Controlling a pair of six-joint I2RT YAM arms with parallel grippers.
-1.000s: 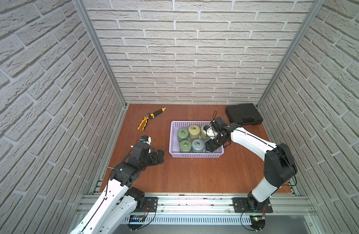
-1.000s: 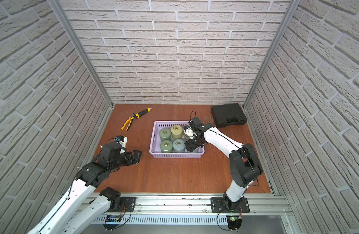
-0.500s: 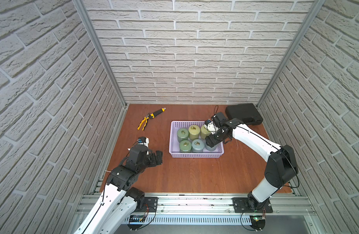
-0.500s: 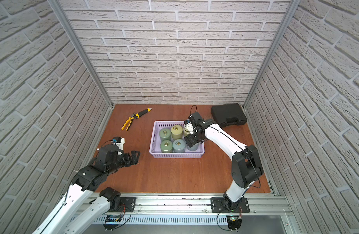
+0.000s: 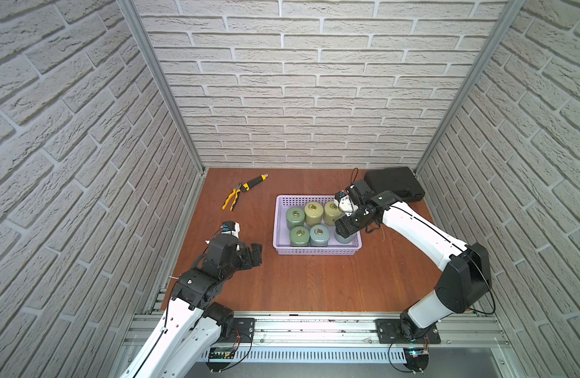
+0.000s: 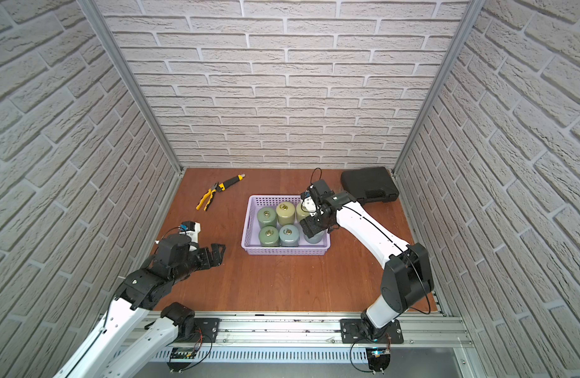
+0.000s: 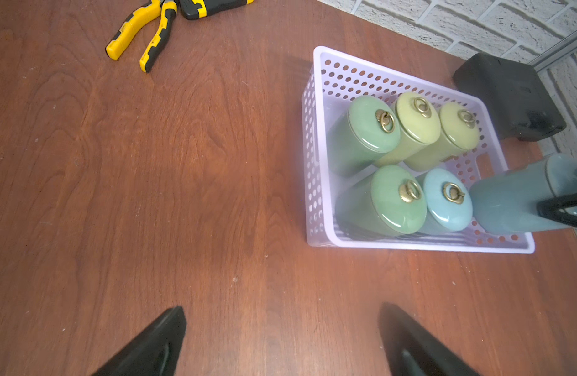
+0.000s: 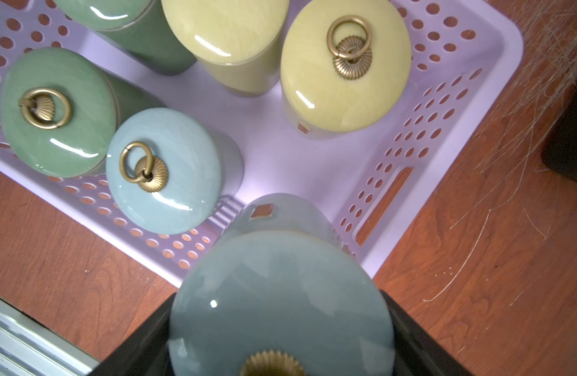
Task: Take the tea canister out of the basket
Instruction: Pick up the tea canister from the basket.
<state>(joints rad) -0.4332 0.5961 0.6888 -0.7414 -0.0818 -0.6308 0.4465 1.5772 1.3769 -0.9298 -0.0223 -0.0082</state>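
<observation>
A lavender perforated basket sits mid-table. My right gripper is shut on a blue-grey tea canister, one black finger on each side just below its lid. The canister hangs tilted over the basket's near right corner, with its base over the inside of that corner. Several more canisters stand in the basket: green, yellow and light blue. My left gripper is open and empty, well above bare wood left of the basket.
Yellow-handled pliers and a black-and-yellow screwdriver lie at the back left. A black hard case sits at the back right, close behind my right wrist. Brick walls enclose the wooden table on three sides.
My right gripper has lifted the blue-grey canister a little out of its place in the basket's near right corner. The left arm has barely moved.
</observation>
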